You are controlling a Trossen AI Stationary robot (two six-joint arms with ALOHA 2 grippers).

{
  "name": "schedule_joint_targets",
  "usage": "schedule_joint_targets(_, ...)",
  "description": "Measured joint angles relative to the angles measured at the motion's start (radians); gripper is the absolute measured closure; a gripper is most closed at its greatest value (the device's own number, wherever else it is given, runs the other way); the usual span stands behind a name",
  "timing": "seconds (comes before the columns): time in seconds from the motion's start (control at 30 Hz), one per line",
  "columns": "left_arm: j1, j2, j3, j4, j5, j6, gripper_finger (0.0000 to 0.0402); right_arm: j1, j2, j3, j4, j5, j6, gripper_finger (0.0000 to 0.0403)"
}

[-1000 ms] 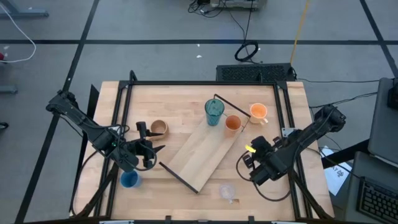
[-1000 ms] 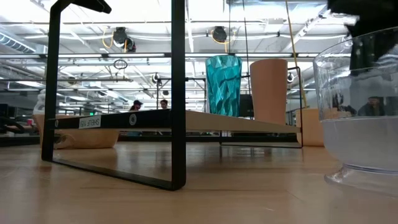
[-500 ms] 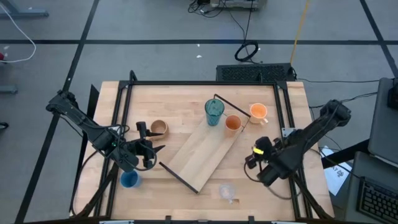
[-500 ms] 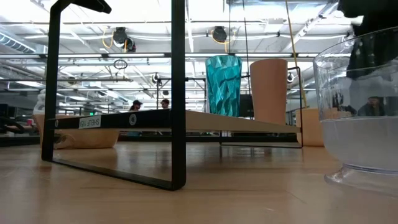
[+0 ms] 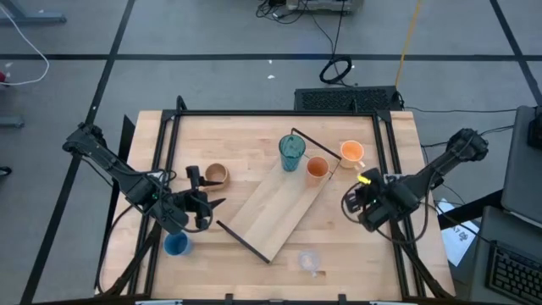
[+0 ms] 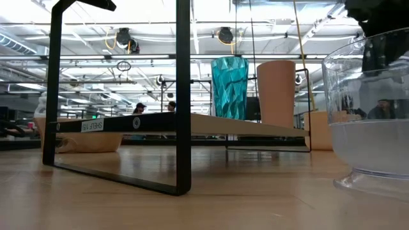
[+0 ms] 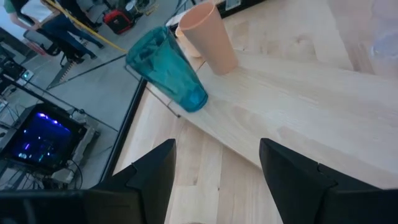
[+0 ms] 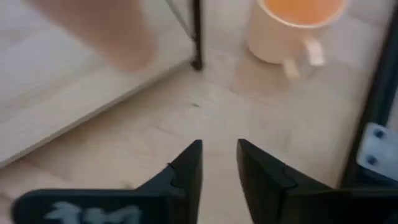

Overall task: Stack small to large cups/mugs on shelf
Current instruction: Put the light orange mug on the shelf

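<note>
The light-wood shelf (image 5: 275, 203) lies slantwise on the table. The teal tumbler (image 5: 291, 152) and an orange cup (image 5: 317, 168) stand on its far end. An orange handled mug (image 5: 351, 152) stands on the table right of them. The tan mug (image 5: 217, 174), the blue cup (image 5: 176, 245) and the clear cup (image 5: 309, 260) also stand on the table. My left gripper (image 5: 203, 191) is part open and empty left of the shelf, between the tan mug and the blue cup. My right gripper (image 5: 351, 200) is empty right of the shelf, with a narrow gap between its fingers (image 8: 219, 162).
Black rails (image 5: 169, 144) frame the table along its left, right and far sides. The shelf's black end rail (image 6: 184, 96) stands close in the low view, and the clear cup (image 6: 370, 115) fills that view's right side. People show in the room beyond (image 7: 37, 18).
My right gripper has drawn back from the shelf's near right side toward the table's right and far edges, turning as it went. The cups and the shelf stand as before.
</note>
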Motion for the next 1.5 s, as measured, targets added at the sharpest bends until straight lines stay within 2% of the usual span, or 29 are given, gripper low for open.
schedule_joint_targets(0.27,0.0,0.0,0.0,0.02,0.0,0.023,0.0167,-0.113,-0.069,-0.123,0.022,-0.021,-0.049,0.0177)
schedule_joint_targets(0.4,0.0,0.0,0.0,0.019,0.0,0.022,0.0167,-0.145,-0.083,-0.188,0.029,0.002,-0.081,0.0148)
schedule_joint_targets(0.6,0.0,0.0,0.0,0.019,0.0,0.022,0.0167,-0.183,-0.086,-0.234,0.021,0.01,-0.117,0.0149)
schedule_joint_targets(0.77,0.0,0.0,0.0,0.019,0.0,0.025,0.0167,-0.236,-0.086,-0.267,0.033,0.072,-0.142,0.0153)
schedule_joint_targets(1.03,0.0,0.0,0.0,0.019,0.001,0.026,0.0167,-0.327,-0.085,-0.339,0.192,0.112,-0.305,0.0154)
schedule_joint_targets(1.5,0.0,0.0,0.0,0.018,0.001,0.036,0.0167,-0.458,-0.103,-0.444,0.328,0.167,-0.461,0.0154)
